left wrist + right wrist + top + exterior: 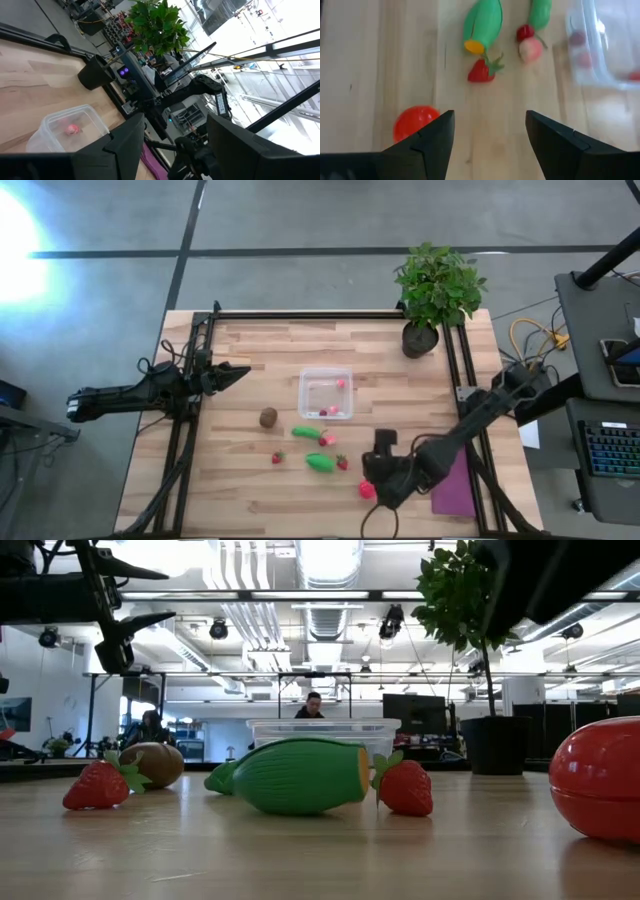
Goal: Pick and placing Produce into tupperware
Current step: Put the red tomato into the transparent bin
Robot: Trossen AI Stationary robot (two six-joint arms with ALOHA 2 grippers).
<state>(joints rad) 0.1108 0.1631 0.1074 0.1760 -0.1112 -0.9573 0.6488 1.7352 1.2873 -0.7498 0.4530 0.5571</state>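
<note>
Pale wood-plank tabletop (pixel 250 480), black rails along its sides; grey floor around it. Beyond, we see an open office with ceiling ducts and a seated person (pixel 313 706). Potted plant (pixel 432 292) at the far right corner, purple cloth (pixel 455 492) at the near right edge. Tupperware (pixel 325 393) sits mid-table with pink pieces inside. Kiwi (pixel 268 417), two green pieces (pixel 320 463), strawberries (pixel 278 457) lie near it. Right gripper (pixel 490 132) hovers beside the red ball (pixel 368 489), fingers apart, empty. Left gripper (pixel 240 372) waits at the left rail, fingers apart.
</note>
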